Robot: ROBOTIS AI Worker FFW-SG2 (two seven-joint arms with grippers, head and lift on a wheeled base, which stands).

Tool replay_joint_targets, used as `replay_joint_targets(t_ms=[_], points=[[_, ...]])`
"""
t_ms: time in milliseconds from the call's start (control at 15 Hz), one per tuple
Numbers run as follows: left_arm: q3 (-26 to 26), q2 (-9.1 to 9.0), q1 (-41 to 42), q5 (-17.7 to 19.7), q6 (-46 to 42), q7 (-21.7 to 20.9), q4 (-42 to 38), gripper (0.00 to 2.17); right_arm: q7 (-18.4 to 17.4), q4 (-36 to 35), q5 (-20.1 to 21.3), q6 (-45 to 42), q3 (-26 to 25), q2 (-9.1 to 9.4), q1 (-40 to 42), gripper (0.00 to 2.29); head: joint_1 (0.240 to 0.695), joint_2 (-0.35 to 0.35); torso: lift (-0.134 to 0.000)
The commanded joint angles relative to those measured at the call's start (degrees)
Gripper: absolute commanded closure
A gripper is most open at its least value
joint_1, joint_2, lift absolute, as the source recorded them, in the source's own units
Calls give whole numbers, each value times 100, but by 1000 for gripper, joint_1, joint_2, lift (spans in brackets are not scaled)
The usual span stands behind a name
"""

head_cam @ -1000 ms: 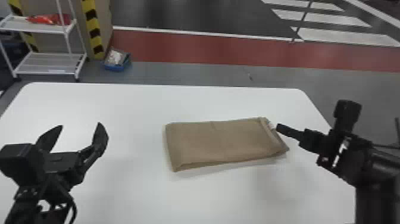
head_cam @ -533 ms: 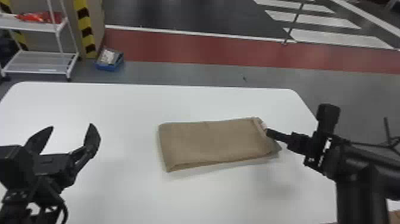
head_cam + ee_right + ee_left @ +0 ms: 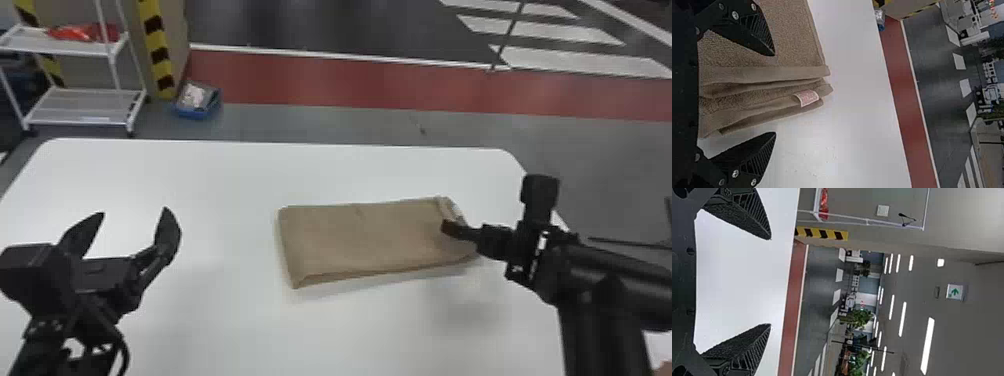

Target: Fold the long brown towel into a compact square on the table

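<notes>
White and rounded at its far corners, the surface (image 3: 350,335) stands before a grey floor (image 3: 320,122) with a red band (image 3: 350,80) across it; a white rack (image 3: 85,107) and a blue box (image 3: 197,107) are beyond its far left corner.

Down in the near left, the left arm comes in from the bottom edge of the head view, its gripper (image 3: 135,212) held over the surface and pointing toward the far side. Its two fingers are spread wide, with nothing between them. Across from it, the right arm enters from the right edge, over the surface's right side, its gripper (image 3: 454,231) aimed inward at the towel's right end. The right wrist view shows that one's fingers parted too, gripping nothing, one over the towel and the other past its end; whether either touches the cloth is hard to judge.

The brown towel (image 3: 370,240) lies folded in a flat oblong, right of the middle, its long sides running left to right. At the right end the hems sit in loose layers, with a small label (image 3: 807,98) between them. White surface runs around the towel, with a broad stretch between its left end and the left gripper.
</notes>
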Motion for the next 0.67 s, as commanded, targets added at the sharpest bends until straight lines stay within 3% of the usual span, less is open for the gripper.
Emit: replay_joint_targets(t_ms=[0, 267, 467, 600], points=[[11, 8, 7, 0, 0, -6, -4, 87, 1, 31, 51, 8, 20, 0, 1, 235, 695, -162, -123], [2, -1, 7, 0, 0, -14, -4, 87, 80, 31, 34, 8, -33, 0, 45, 775, 695, -161, -123], [2, -1, 7, 0, 0, -6, -4, 87, 98, 22, -37, -10, -68, -9, 71, 1379, 695, -162, -123], [11, 8, 25, 0, 0, -6, -4, 87, 98, -40, -72, -63, -112, 0, 115, 1538, 695, -163, -123]])
